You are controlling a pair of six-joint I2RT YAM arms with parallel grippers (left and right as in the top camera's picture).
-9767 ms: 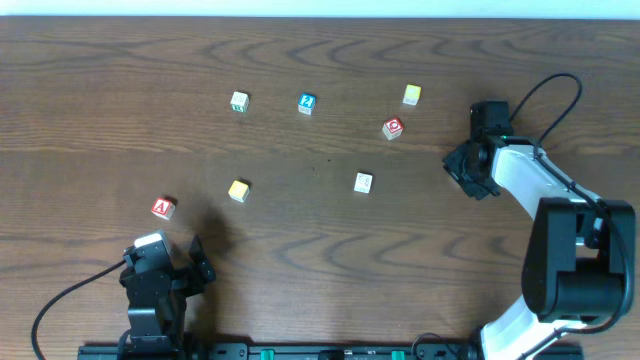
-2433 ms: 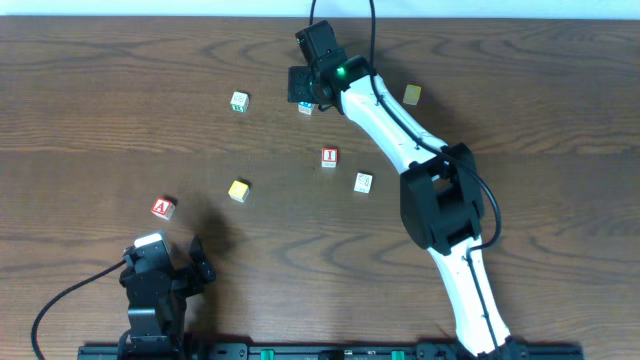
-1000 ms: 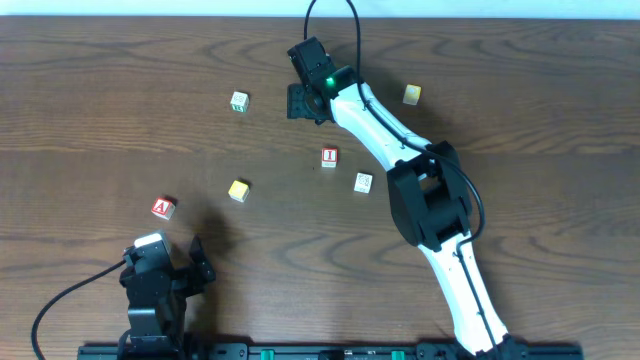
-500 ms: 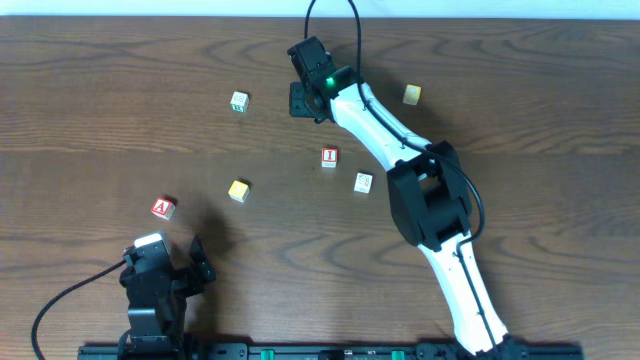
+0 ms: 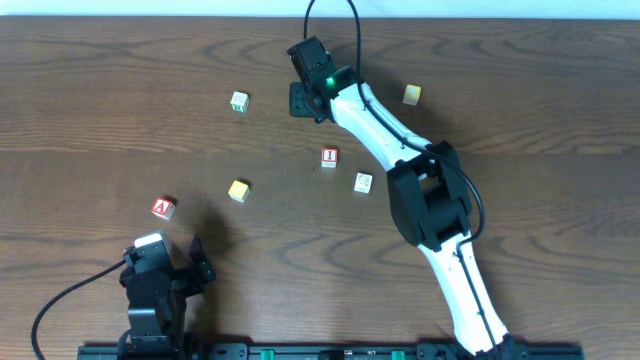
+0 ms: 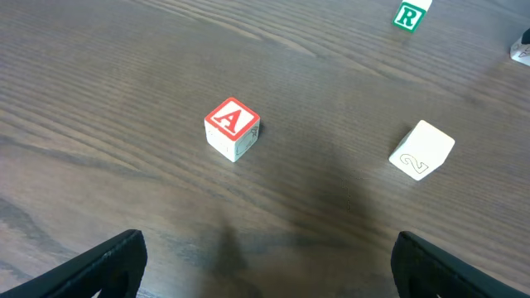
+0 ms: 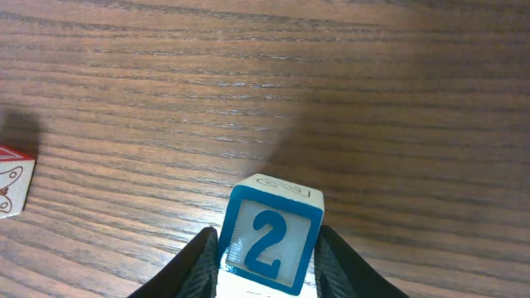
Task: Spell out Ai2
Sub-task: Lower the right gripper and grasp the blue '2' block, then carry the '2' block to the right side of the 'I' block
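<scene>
Dark wooden table (image 5: 100, 120), right end effector (image 7: 267, 263) tight around blue "2" cube (image 7: 269, 236), left end effector (image 6: 269, 265) wide apart.

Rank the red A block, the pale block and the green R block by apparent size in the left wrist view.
1. Red A block and pale block: about alike, so no ranking between them.
2. Green R block: looks smallest, but it lies farther from the camera and is cropped by the frame edge, so unsure.
</scene>
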